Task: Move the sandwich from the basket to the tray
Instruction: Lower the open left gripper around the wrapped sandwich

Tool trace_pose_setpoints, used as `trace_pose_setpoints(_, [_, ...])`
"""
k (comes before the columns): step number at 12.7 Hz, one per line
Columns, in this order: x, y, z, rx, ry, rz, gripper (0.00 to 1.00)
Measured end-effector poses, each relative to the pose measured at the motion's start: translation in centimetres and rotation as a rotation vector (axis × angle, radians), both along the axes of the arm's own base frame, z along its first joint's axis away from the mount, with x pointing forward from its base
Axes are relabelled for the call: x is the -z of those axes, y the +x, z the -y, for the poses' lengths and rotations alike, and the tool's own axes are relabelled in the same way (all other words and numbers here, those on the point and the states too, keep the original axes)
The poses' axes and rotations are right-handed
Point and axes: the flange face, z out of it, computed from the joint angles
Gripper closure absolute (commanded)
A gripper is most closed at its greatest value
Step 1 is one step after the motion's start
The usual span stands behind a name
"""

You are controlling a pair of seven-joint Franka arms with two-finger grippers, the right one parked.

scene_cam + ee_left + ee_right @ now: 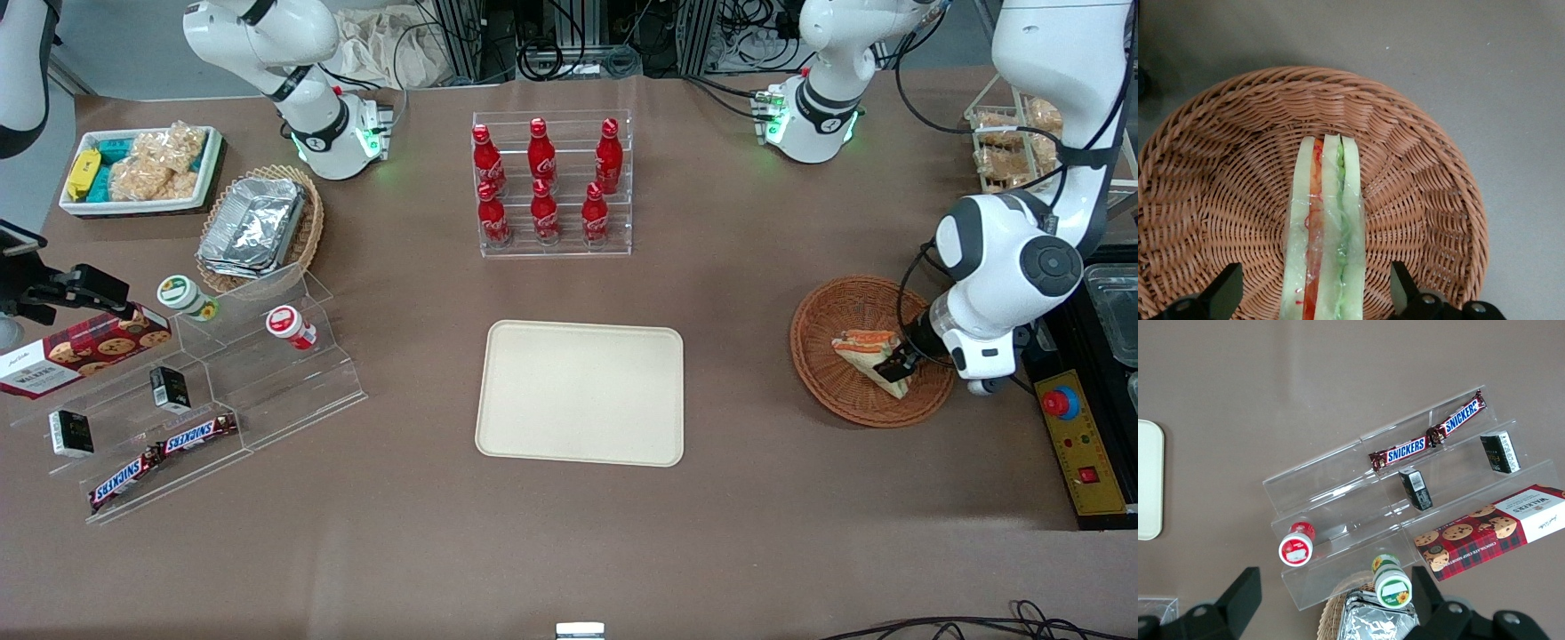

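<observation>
The wrapped sandwich [869,357] lies in the reddish-brown wicker basket [827,320] toward the working arm's end of the table. In the left wrist view the sandwich [1325,233] shows pale bread with a red and a green filling layer, resting on the basket [1218,193]. My left gripper [896,363] is low over the basket at the sandwich. Its fingers [1225,290] are open, one on each side of the sandwich, with gaps between them and the wrap. The cream tray [582,391] lies flat at the table's middle.
A clear rack of red cola bottles [551,182] stands farther from the front camera than the tray. A stepped acrylic stand [196,391] with snacks, a tan basket of foil containers [258,227] and a white bin [138,169] lie toward the parked arm's end. A control box [1080,444] sits beside the basket.
</observation>
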Motion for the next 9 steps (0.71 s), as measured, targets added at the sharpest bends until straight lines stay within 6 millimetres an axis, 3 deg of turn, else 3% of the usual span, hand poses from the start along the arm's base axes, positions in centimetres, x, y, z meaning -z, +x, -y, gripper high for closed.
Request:
trace_pose_setpoints(5, [1.2,-0.2,0.0,-0.044,-0.006,-0.022,0.03])
trace_pose_setpoints(6, [1.5,-0.2,0.1,-0.053,-0.007,-0.027,0.19])
trace_pose_setpoints(8, [1.9,-0.3,0.2,-0.059,-0.009,-0.035,0.76])
trace_pose_setpoints(9, [2.0,-0.3,0.2,-0.06,-0.01,-0.036,0.91])
